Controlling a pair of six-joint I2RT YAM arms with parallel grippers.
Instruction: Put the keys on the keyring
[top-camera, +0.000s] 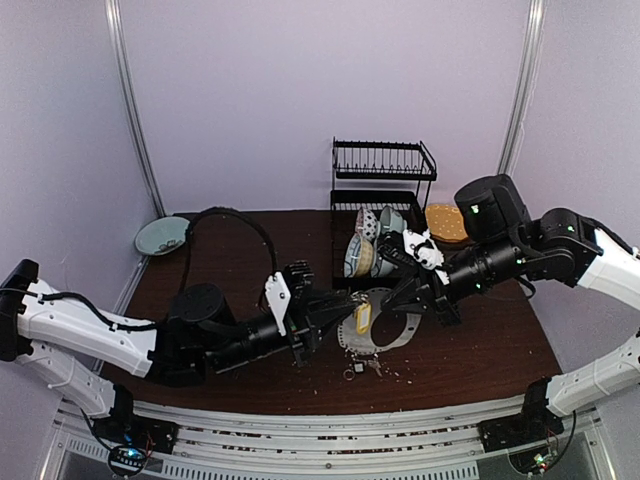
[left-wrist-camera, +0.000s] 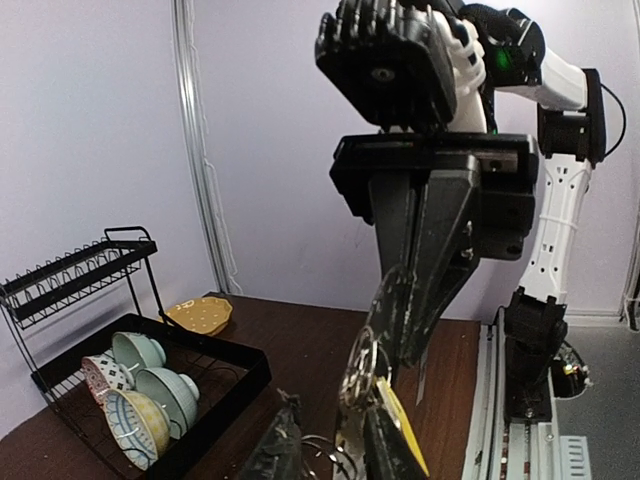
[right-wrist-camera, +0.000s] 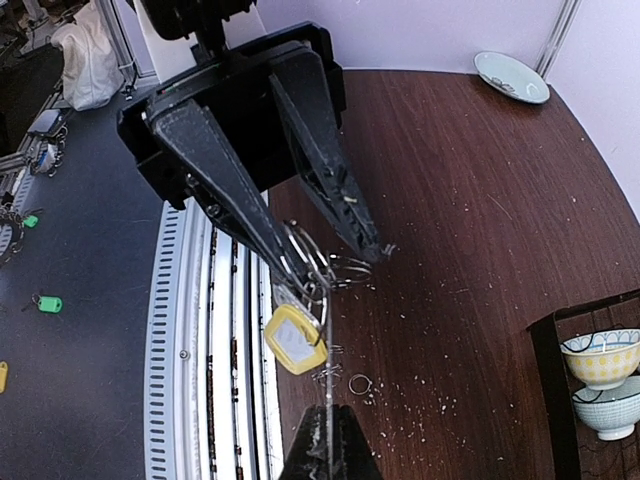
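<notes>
The right wrist view shows the left fingers spread, small rings between their tips and the keys hanging just below, above the worktop. The left wrist view shows the right fingers pinching the keyring.

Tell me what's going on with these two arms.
They meet over the middle of the table, working on a keyring. The right gripper is shut on the thin hoop and holds it up off the table. The left gripper faces it with its jaws apart, and the key with its yellow tag dangles between the two. Whether the key is already threaded on the hoop can't be told from these views.
</notes>
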